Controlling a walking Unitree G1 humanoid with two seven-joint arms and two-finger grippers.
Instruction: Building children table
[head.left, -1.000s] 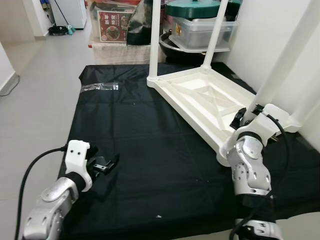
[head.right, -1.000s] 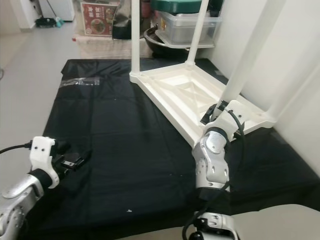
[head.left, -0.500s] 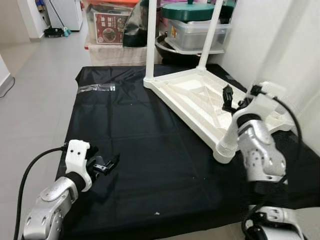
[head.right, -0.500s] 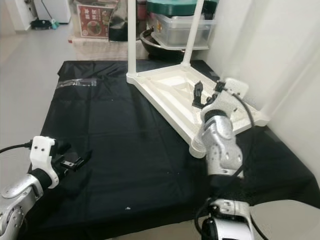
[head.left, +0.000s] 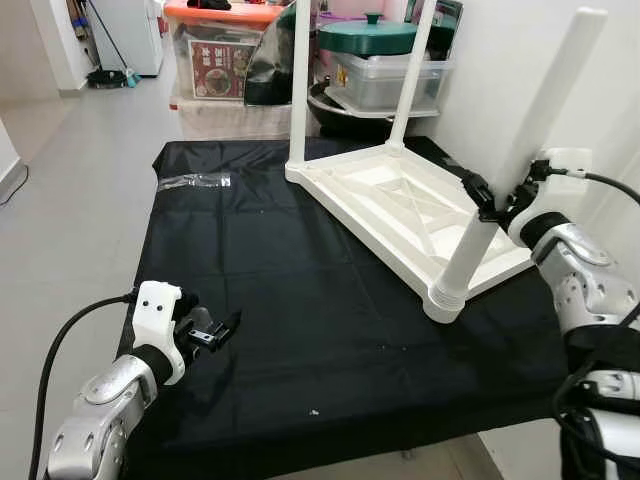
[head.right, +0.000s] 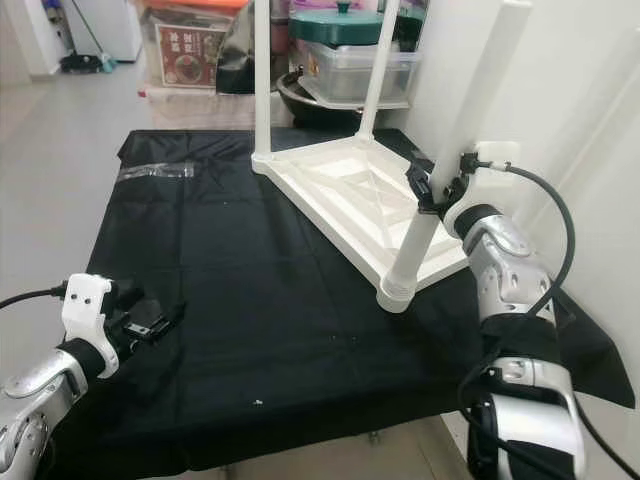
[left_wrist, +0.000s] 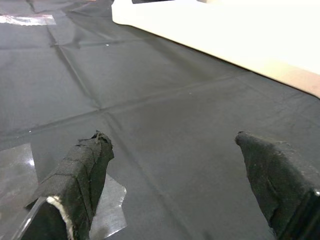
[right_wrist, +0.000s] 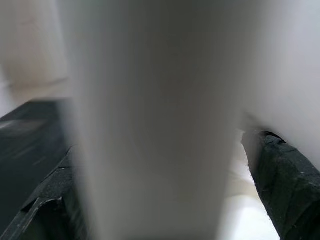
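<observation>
**Right gripper at near table leg, left idle over sheet**

Tiled floor, white wall on the robot's right, black sheet (head.left: 300, 290) spread flat on a work table.

Left eye: white table (head.left: 400, 205) lies upside down on the far right part of the sheet, underside ribs facing up. Two far legs (head.left: 298, 85) stand upright in their corner sockets. Near leg (head.left: 520, 150) sits in the near corner socket and leans toward the wall. Right gripper (head.left: 490, 200) is at this leg around mid-height, one black finger on each side of it. Left gripper (head.left: 215, 330) is low over the near left part of the sheet, well apart from the table, fingers spread, holding nothing. Clear plastic bag (head.left: 195, 180) lies on the far left of the sheet. Beyond the sheet: stacked storage bins (head.left: 385, 70), one with a green lid, and a printed box (head.left: 220, 70).

Right eye: same layout. Cable (head.right: 545, 215) loops from the right wrist down along the arm.

Left wrist: both fingertips (left_wrist: 82, 170) wide apart above the sheet, nothing between them. Clear tape patch (left_wrist: 112, 200) is stuck to one finger. Table edge runs across the far side.

Right wrist: leg (right_wrist: 155, 120) fills the space between the two fingers (right_wrist: 280, 170), blurred from closeness. Fingers straddle it; whether the pads press on it, cannot tell.
</observation>
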